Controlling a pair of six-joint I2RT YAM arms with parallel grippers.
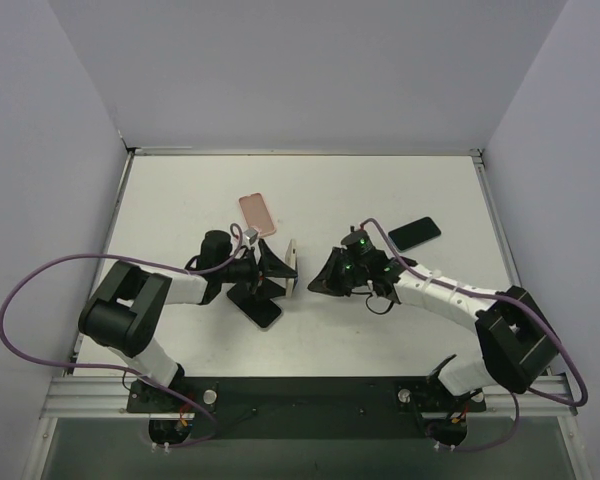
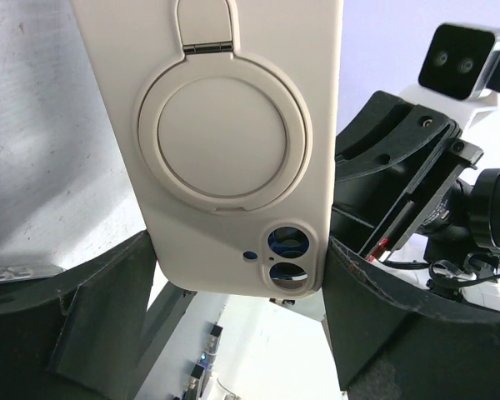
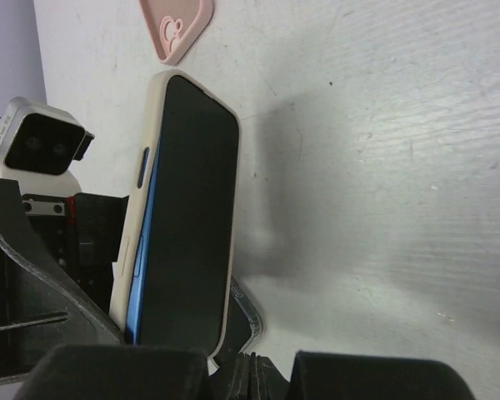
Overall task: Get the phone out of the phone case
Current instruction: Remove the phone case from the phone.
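My left gripper point(image 1: 278, 262) holds the cream phone case point(image 1: 292, 262) upright on its edge above the table. In the left wrist view the phone case point(image 2: 233, 125) shows its back with a ring holder and camera cutouts, and my fingers point(image 2: 108, 308) press its two long sides. The phone point(image 3: 192, 225) sits in the case point(image 3: 132, 242), black screen toward my right wrist. A blue strip of its side shows above the case wall. My right gripper point(image 3: 267, 371) is shut with nothing between its fingers, a little short of the phone, also.
A pink case point(image 1: 256, 212) lies behind the left gripper. A bare black phone point(image 1: 415, 233) lies at the back right. Another dark phone in a clear case point(image 1: 265, 310) lies flat under the held case. White walls enclose the table.
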